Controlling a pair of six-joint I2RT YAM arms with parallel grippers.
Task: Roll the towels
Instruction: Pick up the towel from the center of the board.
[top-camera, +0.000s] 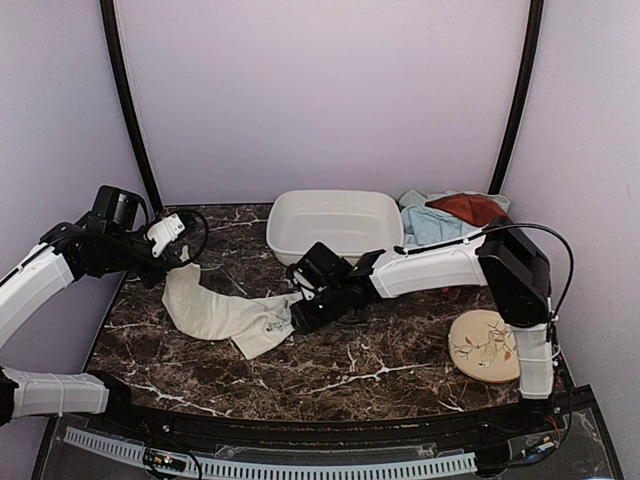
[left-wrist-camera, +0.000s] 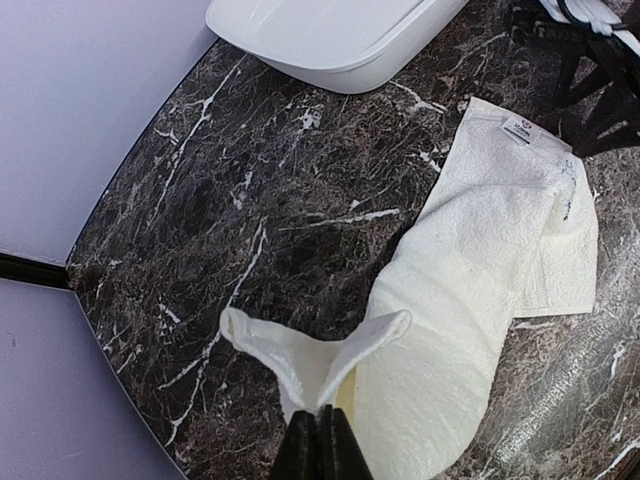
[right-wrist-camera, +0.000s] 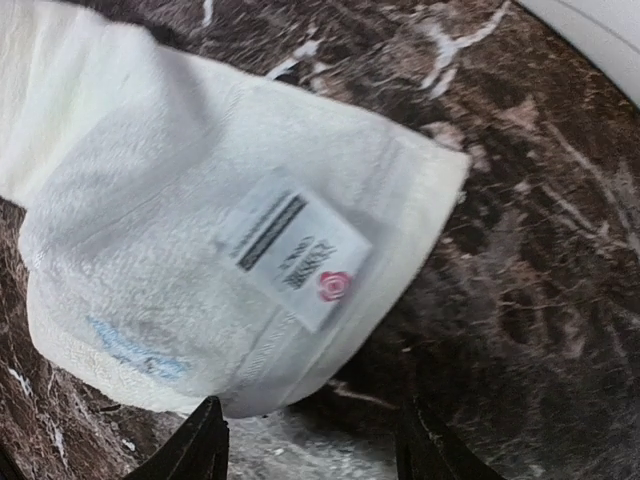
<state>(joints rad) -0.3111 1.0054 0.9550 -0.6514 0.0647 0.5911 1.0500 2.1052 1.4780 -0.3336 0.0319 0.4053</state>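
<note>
A cream-white towel (top-camera: 222, 313) with a small blue mark lies folded on the dark marble table, left of centre. My left gripper (top-camera: 176, 262) is shut on its far left corner and holds that corner pinched up; in the left wrist view the towel (left-wrist-camera: 480, 300) spreads away from the closed fingertips (left-wrist-camera: 322, 430). My right gripper (top-camera: 303, 312) is open just over the towel's right end. In the right wrist view the towel's label end (right-wrist-camera: 200, 260) lies ahead of the spread fingers (right-wrist-camera: 203, 445). A light blue towel (top-camera: 432, 226) and a rust-brown towel (top-camera: 466, 208) lie piled at back right.
A white rectangular plastic basin (top-camera: 334, 224) stands at the back centre, also in the left wrist view (left-wrist-camera: 330, 40). A round beige disc with a leaf pattern (top-camera: 484, 344) lies at the right front. Purple walls enclose the table.
</note>
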